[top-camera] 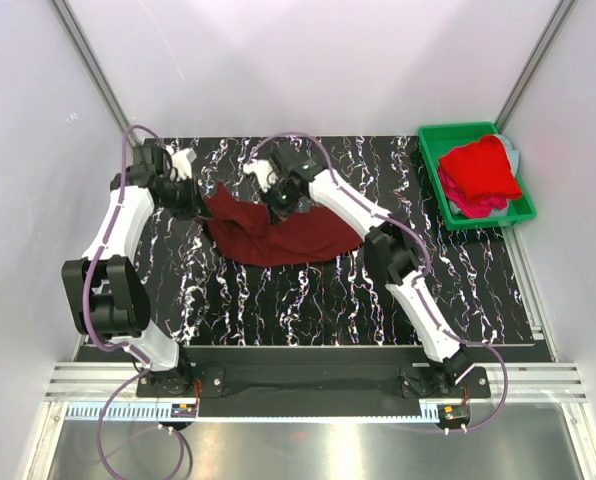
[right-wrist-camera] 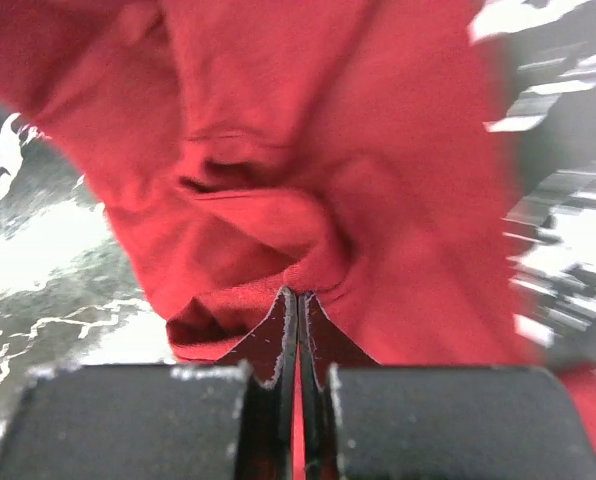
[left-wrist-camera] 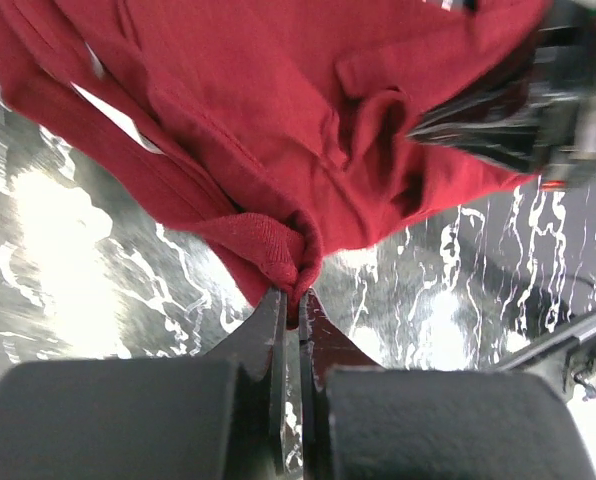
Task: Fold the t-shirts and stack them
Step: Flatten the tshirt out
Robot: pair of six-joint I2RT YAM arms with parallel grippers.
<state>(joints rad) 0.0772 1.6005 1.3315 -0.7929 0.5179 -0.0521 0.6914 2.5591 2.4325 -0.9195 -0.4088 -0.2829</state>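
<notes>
Left gripper (left-wrist-camera: 293,298) and right gripper (right-wrist-camera: 298,297) are both clamping down on cloth, jaws squeezed together on it. Marbled table (top-camera: 278,300) is carrying the dark maroon t-shirt (top-camera: 278,235), which is lying crumpled on the far half between the arms. Lefty is pinching a bunched edge at its left end, righty a fold near the top middle. Green bin (top-camera: 433,150) at far right is holding a red t-shirt (top-camera: 483,168) over a pink one (top-camera: 478,207). Looks like they're spreading it flat, so they should be pulling apart evenly and low, with no jerking, or the pinches might be slipping.
</notes>
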